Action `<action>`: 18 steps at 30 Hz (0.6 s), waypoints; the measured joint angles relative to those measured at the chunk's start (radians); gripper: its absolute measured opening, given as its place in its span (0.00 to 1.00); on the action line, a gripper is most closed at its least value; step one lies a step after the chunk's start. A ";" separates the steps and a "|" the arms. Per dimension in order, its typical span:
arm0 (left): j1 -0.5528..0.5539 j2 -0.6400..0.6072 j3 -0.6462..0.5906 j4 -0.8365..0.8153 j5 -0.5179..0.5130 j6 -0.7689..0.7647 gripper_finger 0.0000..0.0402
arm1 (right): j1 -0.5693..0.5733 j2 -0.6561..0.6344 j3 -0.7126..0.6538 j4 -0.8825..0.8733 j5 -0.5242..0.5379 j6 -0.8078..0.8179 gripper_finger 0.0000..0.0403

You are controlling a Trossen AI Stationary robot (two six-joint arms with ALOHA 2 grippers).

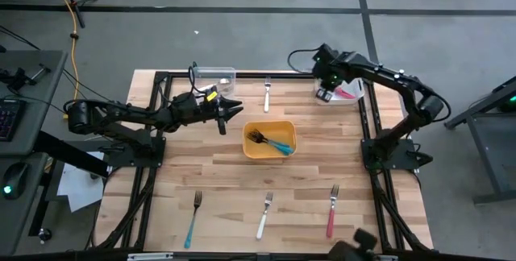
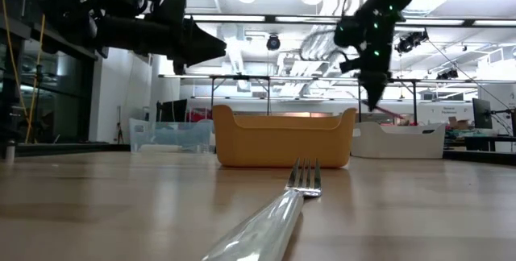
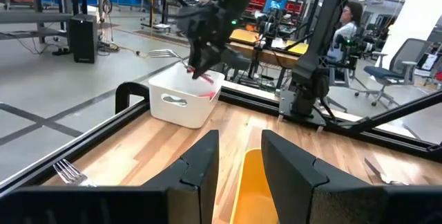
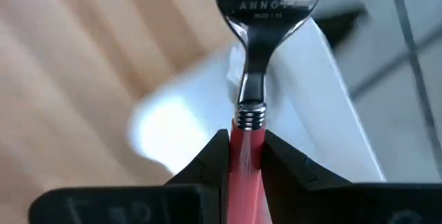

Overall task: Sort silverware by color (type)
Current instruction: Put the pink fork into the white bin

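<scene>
Two arms are up over the wooden worktop [image 1: 226, 172], and the yellow plastic tub [image 1: 269, 139] in the middle is what I place everything by. Beyond the tub and off toward the right arm's side, the right gripper [image 4: 246, 151] hangs above a white plastic bin [image 1: 343, 93], its fingers pinching the red-handled fork [image 4: 250, 124] by the handle just below the ribbed collar, the steel neck and head sticking out ahead. I'd judge it is held there because reds belong in that bin; something pink already lies inside, though I can't make out what.

On the tub's other side, just beside its rim, the left gripper [image 3: 238, 165] hovers with its fingers spread a little and nothing between them, pointing level, not lined up to reach in. Inside the tub lie blue-handled forks with dark-looking heads [image 1: 256, 138]. A clear plastic box [image 1: 214, 76] sits behind the left gripper, and a white-handled fork [image 1: 267, 92] lies beyond the tub. On the near side rest three more: a teal-handled fork [image 1: 193, 218], a white-handled fork [image 1: 264, 215] and a pink-handled fork [image 1: 331, 211].
</scene>
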State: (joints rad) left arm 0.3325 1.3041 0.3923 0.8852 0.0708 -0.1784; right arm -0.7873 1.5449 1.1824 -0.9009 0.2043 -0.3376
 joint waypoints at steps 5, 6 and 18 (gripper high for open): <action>0.000 0.000 0.000 -0.016 0.002 -0.003 0.26 | -0.095 0.020 -0.002 -0.068 0.079 -0.022 0.13; -0.001 0.000 0.000 -0.021 0.002 -0.003 0.26 | -0.110 0.020 -0.002 -0.079 0.081 -0.028 0.14; -0.006 0.000 0.000 -0.052 0.002 -0.001 0.26 | -0.157 0.020 -0.038 -0.147 0.082 -0.151 0.15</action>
State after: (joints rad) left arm 0.3267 1.3037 0.3923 0.8334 0.0723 -0.1799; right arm -0.9447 1.5654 1.1443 -1.0481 0.2859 -0.4883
